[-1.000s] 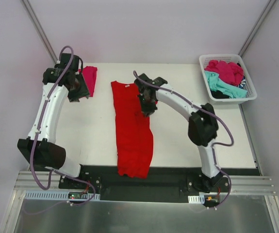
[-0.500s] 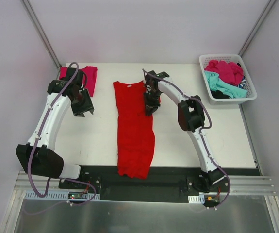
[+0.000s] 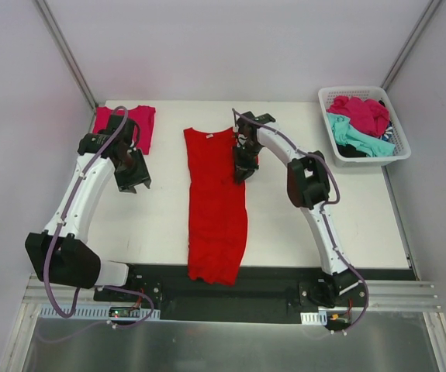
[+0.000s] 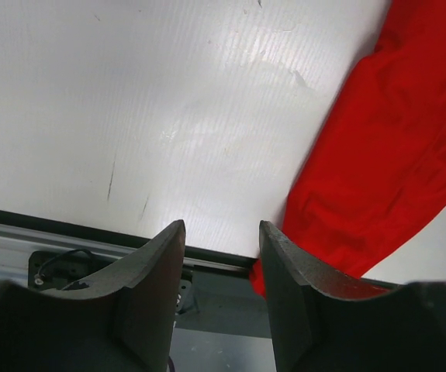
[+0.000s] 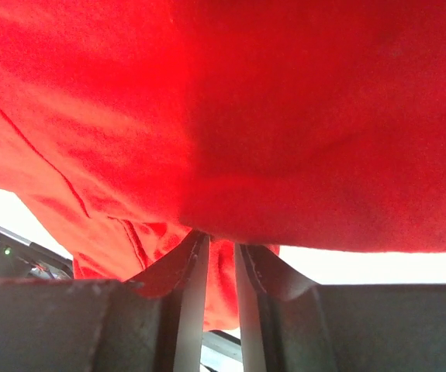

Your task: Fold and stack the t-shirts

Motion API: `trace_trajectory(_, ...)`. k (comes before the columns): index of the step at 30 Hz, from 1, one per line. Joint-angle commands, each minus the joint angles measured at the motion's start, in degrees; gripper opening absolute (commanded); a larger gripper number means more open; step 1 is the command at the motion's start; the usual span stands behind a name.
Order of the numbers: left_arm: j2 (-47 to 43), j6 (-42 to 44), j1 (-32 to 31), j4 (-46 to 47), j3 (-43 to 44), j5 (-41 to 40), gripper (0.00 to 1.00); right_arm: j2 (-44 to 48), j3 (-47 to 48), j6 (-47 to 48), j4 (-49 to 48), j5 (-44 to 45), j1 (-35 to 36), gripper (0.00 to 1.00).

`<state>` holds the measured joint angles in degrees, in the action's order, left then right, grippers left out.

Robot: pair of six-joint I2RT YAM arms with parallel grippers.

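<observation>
A bright red t-shirt (image 3: 216, 205) lies folded into a long strip down the middle of the table, its hem hanging over the near edge. My right gripper (image 3: 243, 166) is at the shirt's right edge near the collar end. In the right wrist view its narrow-set fingers (image 5: 191, 267) pinch a fold of the red t-shirt (image 5: 246, 116), and the cloth hides the tips. My left gripper (image 3: 134, 175) hovers open over bare table, left of the shirt. The left wrist view shows nothing between its fingers (image 4: 160, 263), with the red t-shirt (image 4: 385, 155) off to the right. A folded magenta t-shirt (image 3: 125, 124) lies at the back left.
A white lattice basket (image 3: 397, 147) at the back right corner holds magenta, teal and dark t-shirts. The black rail (image 3: 269, 273) runs along the table's near edge. Bare white table (image 3: 160, 217) lies between the left arm and the red shirt.
My left gripper came off the magenta shirt towards the front, uncovering it. My right gripper came down at the red shirt's edge; the strip slid slightly right.
</observation>
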<state>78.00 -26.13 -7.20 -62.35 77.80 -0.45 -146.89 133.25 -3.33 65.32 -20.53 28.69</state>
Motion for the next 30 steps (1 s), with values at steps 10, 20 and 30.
trace_trajectory(10, -7.59, -1.64, -3.96, -0.23, -3.61, 2.82, 0.43, 38.21, -34.61, 0.79, -8.01, 9.70, 11.56, 0.21)
trace_trajectory(20, -14.96, -10.95, -14.06, 5.48, -16.09, 4.40, 0.43, 59.25, -62.92, -10.80, -14.17, 17.10, 20.18, 0.19)
trace_trajectory(30, -13.41, -4.90, -6.79, 5.13, -15.59, 0.36, 0.44, 60.24, -64.44, -13.54, -11.62, 30.54, 33.07, 0.23)
